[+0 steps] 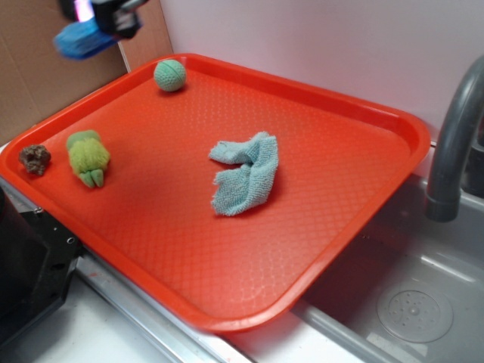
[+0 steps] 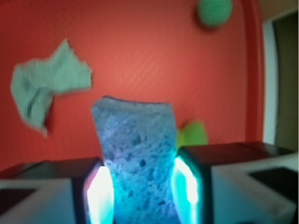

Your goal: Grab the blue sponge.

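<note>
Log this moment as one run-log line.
end effector: shut on blue sponge | position: lifted above red tray | left on tray: teal cloth

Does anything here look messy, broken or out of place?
Nothing looks broken or spilled. The teal cloth lies crumpled mid-tray, and a small brown lump sits by the tray's left rim. The blue sponge is held above the tray between the fingers.

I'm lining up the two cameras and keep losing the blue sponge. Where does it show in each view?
Exterior: the sponge is at top left, held by the gripper above the tray's far-left corner.
Wrist: the sponge fills the lower centre, clamped between the glowing fingers.
Shared landmark: the teal cloth, mid-tray in the exterior view, upper left in the wrist view.
</note>
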You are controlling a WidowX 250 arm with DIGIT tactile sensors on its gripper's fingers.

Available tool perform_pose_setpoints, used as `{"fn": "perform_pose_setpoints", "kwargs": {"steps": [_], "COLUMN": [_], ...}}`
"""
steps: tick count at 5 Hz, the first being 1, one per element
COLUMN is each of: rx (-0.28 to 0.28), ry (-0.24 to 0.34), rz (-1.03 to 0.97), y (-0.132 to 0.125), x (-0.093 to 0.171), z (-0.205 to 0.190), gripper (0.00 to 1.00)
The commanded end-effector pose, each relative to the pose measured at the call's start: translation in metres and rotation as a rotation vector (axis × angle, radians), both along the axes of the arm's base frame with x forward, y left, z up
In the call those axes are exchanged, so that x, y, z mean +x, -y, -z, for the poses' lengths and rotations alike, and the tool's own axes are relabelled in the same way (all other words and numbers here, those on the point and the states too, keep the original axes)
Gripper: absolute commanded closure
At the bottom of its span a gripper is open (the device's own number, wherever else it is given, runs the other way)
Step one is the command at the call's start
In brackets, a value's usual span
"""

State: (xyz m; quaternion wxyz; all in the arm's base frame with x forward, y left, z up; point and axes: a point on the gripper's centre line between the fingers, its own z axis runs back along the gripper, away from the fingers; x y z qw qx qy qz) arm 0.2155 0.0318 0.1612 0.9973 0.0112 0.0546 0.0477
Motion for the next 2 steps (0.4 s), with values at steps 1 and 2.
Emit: {"fn": "perform_pose_setpoints", "kwargs": {"steps": [1, 2], "rx": [0.078, 0.042], "ry": [0.050, 0.039], "rz": [-0.003, 0.047], "y": [0.006, 0.005], "x": [0.013, 0.000], "z": [-0.028, -0.025], "gripper": [1.00, 1.00]}}
